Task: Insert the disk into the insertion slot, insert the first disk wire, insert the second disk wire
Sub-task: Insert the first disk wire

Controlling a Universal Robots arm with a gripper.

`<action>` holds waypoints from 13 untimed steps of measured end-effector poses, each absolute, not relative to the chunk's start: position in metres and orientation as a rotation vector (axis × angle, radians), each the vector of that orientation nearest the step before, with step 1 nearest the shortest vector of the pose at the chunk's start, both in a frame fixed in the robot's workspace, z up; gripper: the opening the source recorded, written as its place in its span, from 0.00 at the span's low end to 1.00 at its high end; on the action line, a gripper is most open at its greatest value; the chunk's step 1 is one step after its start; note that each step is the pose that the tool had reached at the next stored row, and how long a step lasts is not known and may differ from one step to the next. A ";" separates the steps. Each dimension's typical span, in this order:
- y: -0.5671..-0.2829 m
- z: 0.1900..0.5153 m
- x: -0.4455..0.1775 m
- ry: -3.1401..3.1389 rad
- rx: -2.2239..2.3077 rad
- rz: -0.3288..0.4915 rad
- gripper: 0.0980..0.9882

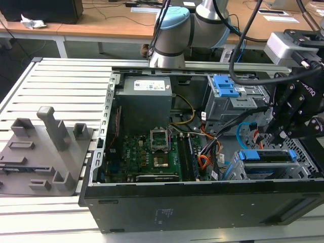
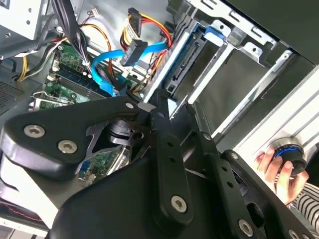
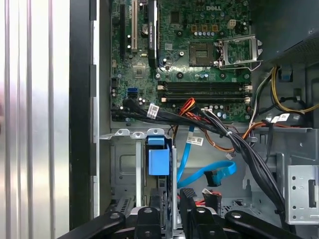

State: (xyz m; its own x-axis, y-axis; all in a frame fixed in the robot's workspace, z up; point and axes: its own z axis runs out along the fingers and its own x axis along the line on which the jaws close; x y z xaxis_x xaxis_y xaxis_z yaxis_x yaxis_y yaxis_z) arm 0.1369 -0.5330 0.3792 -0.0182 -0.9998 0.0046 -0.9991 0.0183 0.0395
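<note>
The disk (image 3: 158, 162), marked by its blue tab, is seen lodged in the insertion slot (image 1: 234, 169) of the light grey drive cage. The gripper (image 2: 176, 98) is held just above it; it is partly open. The first disk wire (image 2: 133, 50) and the looped second disk wire (image 3: 199, 174) are seen hanging loose nearby, plugs free
</note>
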 end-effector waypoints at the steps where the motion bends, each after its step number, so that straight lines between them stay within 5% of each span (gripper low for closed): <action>1: -0.530 0.379 0.137 -2.219 2.179 -0.039 0.23; 13: -0.503 0.379 0.138 -2.219 2.179 -0.038 0.23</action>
State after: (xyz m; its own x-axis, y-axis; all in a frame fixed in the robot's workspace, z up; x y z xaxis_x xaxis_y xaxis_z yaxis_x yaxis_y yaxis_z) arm 0.1378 -0.5035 0.3787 -0.0180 -0.9998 0.0052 -0.9991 0.0182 0.0396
